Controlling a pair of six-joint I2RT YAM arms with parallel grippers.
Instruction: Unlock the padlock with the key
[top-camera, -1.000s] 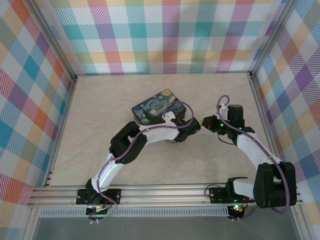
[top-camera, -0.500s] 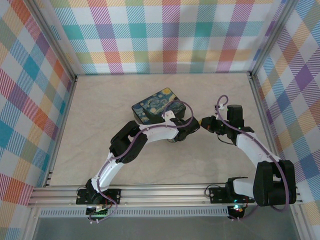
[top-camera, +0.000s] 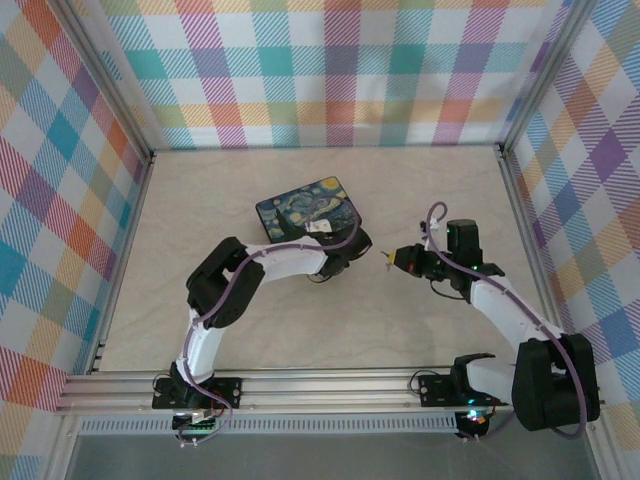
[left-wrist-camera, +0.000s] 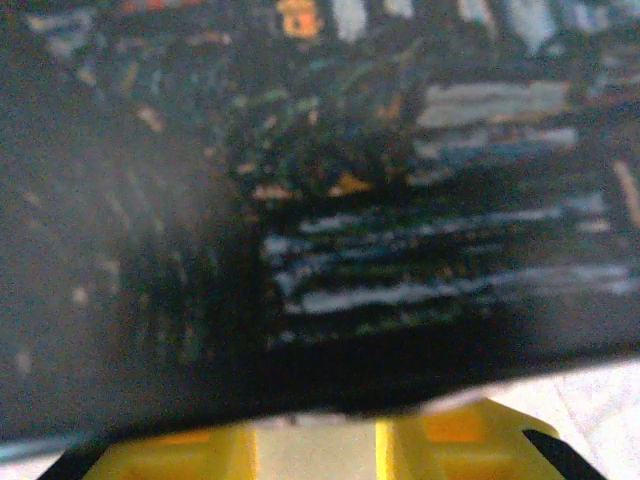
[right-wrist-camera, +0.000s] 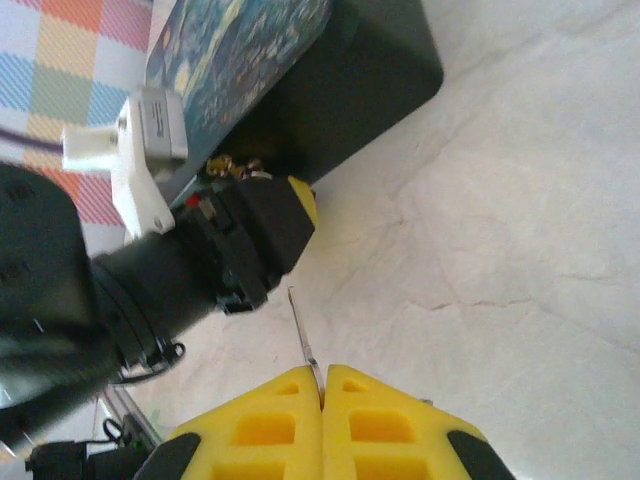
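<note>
Your table (top-camera: 430, 190) is a pale, creased cream sheet, walled by pastel plaid panels (top-camera: 330, 70). From above you see the painted box (top-camera: 300, 205) mid-table, the left gripper (top-camera: 348, 247) against its near right corner, and the right gripper (top-camera: 393, 258) near it but apart. Your right wrist view adds detail: the right fingers are clenched on the key (right-wrist-camera: 300, 322), a thin pale blade pointing toward the left gripper. A small brassy, pale glint, seemingly the padlock (right-wrist-camera: 237, 166), sits at the box's black side by that gripper's yellow tip. In the left wrist view the lid is a close blur, and the left fingers seem to grasp something.
</note>
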